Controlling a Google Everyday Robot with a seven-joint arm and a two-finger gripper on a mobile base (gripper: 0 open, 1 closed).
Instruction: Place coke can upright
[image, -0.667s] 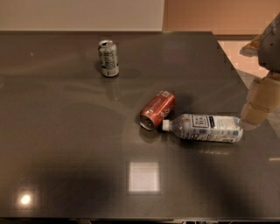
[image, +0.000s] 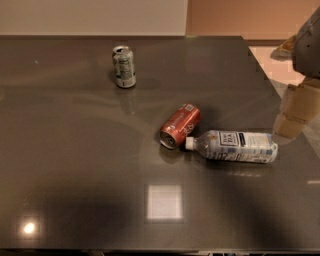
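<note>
The red coke can (image: 180, 126) lies on its side near the middle of the dark table (image: 75, 150), its silver end facing front left. The gripper (image: 296, 111) is at the right edge of the view, above the table's right side, to the right of the can and apart from it. It holds nothing that shows.
A clear plastic bottle with a white label (image: 232, 146) lies on its side just right of the can, its cap close to the can. A silver-green can (image: 123, 66) stands upright at the back. The table's right edge runs close under the gripper.
The gripper has shifted slightly at the right edge. The can and bottle have not moved.
</note>
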